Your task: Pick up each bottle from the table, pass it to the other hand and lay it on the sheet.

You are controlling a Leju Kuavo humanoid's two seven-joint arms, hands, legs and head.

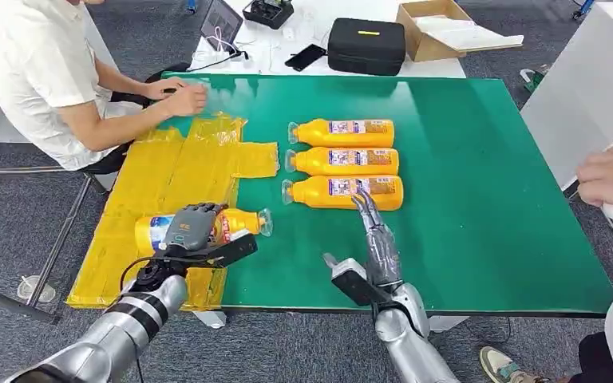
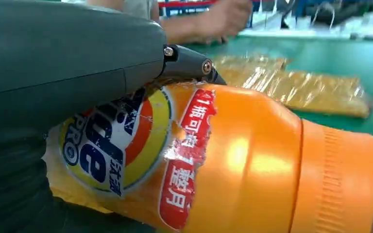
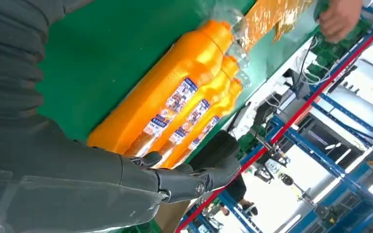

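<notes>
Three orange bottles lie side by side on the green table (image 1: 487,199): the far one (image 1: 343,132), the middle one (image 1: 345,161) and the near one (image 1: 343,192), (image 3: 175,82). A fourth orange bottle (image 1: 231,224), (image 2: 243,165) lies on the yellow sheet (image 1: 168,171), and my left hand (image 1: 191,226) grips it around the label. My right hand (image 1: 375,235) is open with fingers stretched out, its fingertips (image 1: 361,194) at the near bottle's side.
A person in a white shirt (image 1: 40,64) sits at the far left with hands beyond the sheet's far edge. Another person's hand (image 1: 611,177) is at the right. A black case (image 1: 365,45) and a cardboard box (image 1: 439,28) lie beyond the table.
</notes>
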